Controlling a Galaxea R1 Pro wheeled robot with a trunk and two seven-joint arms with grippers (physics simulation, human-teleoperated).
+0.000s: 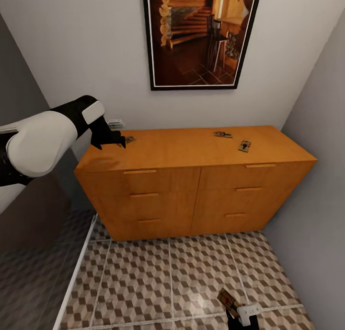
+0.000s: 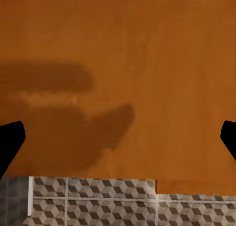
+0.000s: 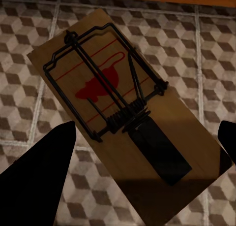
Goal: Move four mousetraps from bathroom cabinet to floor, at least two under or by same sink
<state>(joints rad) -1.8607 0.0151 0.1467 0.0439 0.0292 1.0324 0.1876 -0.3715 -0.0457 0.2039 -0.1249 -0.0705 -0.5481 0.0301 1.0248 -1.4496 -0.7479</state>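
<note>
The orange-brown cabinet (image 1: pixel 191 176) stands against the back wall with all its drawers closed. Three mousetraps lie on its top: one (image 1: pixel 129 139) at the left end and two (image 1: pixel 223 134) (image 1: pixel 245 146) towards the right. My left gripper (image 1: pixel 113 142) hovers open over the left end, just beside the left trap. Between its fingers is bare cabinet top (image 2: pixel 118 63). Low at the front, my right gripper (image 1: pixel 238 313) is shut on another mousetrap (image 1: pixel 228 301) (image 3: pixel 123 113). It holds this trap tilted above the cube-patterned bathroom floor (image 1: pixel 158 282) (image 3: pixel 29 53).
A framed picture (image 1: pixel 201 32) hangs above the cabinet. A grey wall (image 1: pixel 321 128) closes the right side. At the left, a white strip (image 1: pixel 76 272) separates the tiles from a dark grey glassy wall (image 1: pixel 28 272). The cabinet's front edge and a handle (image 2: pixel 194 186) are below the left gripper.
</note>
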